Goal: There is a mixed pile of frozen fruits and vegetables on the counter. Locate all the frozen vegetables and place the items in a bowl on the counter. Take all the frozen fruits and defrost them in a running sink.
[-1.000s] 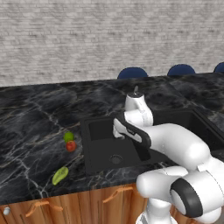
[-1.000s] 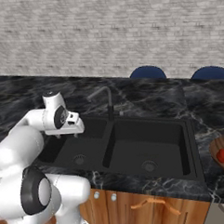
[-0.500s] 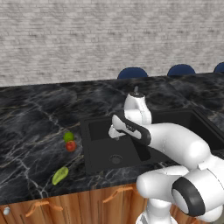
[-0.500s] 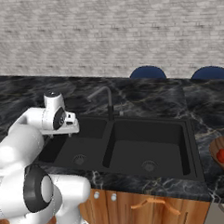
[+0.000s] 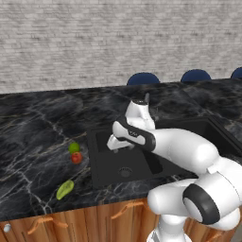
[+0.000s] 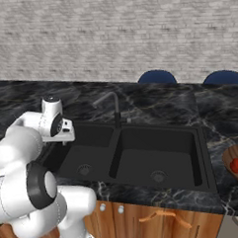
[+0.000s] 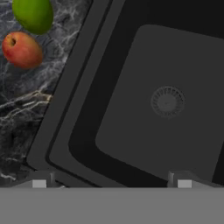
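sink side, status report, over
Gripper open, empty, over left sink basin. Green ball, red-orange ball, yellow-green oblong on counter. Nothing blocking.

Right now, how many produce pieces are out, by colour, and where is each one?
Green ball: 1, on the counter left of the sink
Red-orange ball: 1, beside the green one
Yellow-green oblong: 1, near the counter's front edge
Red piece: 1, in the bowl
Total: 4

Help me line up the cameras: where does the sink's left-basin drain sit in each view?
Left base view: the left drain is just below centre.
Right base view: the left drain is at lower left.
Hand view: the left drain is right of centre.
Shared landmark: the black sink.
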{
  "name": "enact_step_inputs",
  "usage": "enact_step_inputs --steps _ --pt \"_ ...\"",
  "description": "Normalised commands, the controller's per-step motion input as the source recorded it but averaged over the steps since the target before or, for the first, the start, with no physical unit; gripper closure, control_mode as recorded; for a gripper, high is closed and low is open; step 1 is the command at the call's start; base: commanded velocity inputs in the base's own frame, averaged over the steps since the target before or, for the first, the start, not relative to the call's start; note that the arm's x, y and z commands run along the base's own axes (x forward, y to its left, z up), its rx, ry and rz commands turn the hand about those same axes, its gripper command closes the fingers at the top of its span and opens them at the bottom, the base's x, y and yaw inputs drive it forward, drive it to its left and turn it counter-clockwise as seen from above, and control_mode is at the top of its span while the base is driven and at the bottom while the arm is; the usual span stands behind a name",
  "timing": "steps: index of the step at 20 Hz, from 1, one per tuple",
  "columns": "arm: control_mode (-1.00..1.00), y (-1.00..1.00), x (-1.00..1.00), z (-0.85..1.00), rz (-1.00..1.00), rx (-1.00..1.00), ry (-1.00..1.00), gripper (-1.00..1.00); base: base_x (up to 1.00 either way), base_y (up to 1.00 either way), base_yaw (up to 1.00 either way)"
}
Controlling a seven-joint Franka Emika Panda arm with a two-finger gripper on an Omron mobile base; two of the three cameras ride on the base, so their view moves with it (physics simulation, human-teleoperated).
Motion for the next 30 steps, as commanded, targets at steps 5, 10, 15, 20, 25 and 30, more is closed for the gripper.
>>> enact_step_inputs --steps 5,10,15,20,25,30 --pt "-1.0 0.36 0.02 0.05 0.0 0.04 0.04 -1.0 0.0 0.0 0.0" --pt "-1.0 0.43 0.14 0.14 0.0 -0.02 0.06 -1.0 0.0 0.0 0.0" --pt "-1.0 0.42 0.31 -0.02 -0.02 -0.06 0.02 -1.0 0.0 0.0 0.0" --pt "-1.0 0.39 0.39 -0.04 -0.03 -0.06 0.01 -1.0 0.0 0.0 0.0" --pt "-1.0 0.35 0.37 0.0 -0.05 -0.06 0.01 -1.0 0.0 0.0 0.0" --pt "-1.0 0.41 0.34 -0.11 -0.04 -0.04 0.02 -1.0 0.0 0.0 0.0"
